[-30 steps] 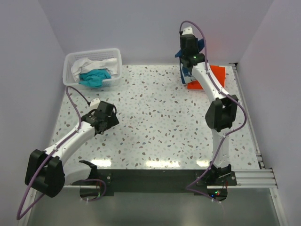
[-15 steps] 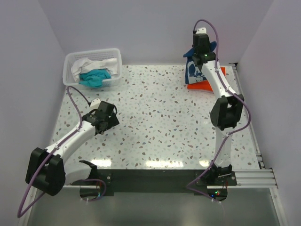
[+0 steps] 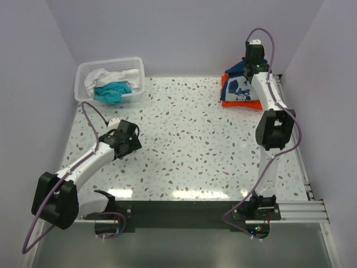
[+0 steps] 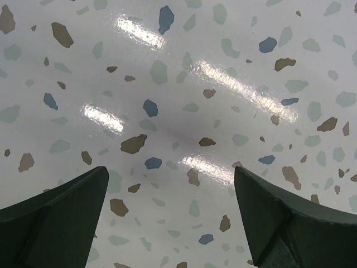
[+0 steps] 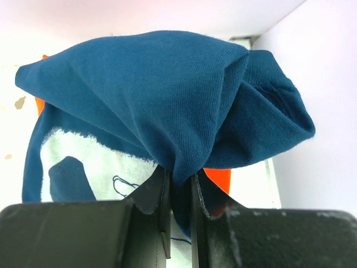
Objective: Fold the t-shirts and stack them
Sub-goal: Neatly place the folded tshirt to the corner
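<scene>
Right fingers (image 5: 160,201) are pinched nearly together on a bunched fold of the navy t-shirt (image 5: 156,95), so that arm has the cloth in its grip. In the right wrist view the fabric balloons up and over the fingertips and hangs down either side. A white print on the shirt shows lower left, just beside the fingers.

From the top camera, the navy t-shirt (image 3: 241,84) sits at the far right corner of the counter (image 3: 189,139), draped on top of the orange t-shirt (image 3: 225,92). Orange pokes out along the left and near edges. The wrist cam also catches a strip of orange right under the raised navy fold, touching it as far as I can tell.

Left fingers (image 4: 56,218) are spread wide, with nothing between them but speckled counter. That arm hovers over the left-middle of the counter, well apart from both shirts in the corner.

Over in the far left corner is the white slatted basket (image 3: 83,72), holding a teal t-shirt (image 3: 111,92) and a white t-shirt (image 3: 103,75), both crumpled. The left fingers are nearer to it than the right ones but not touching it.
</scene>
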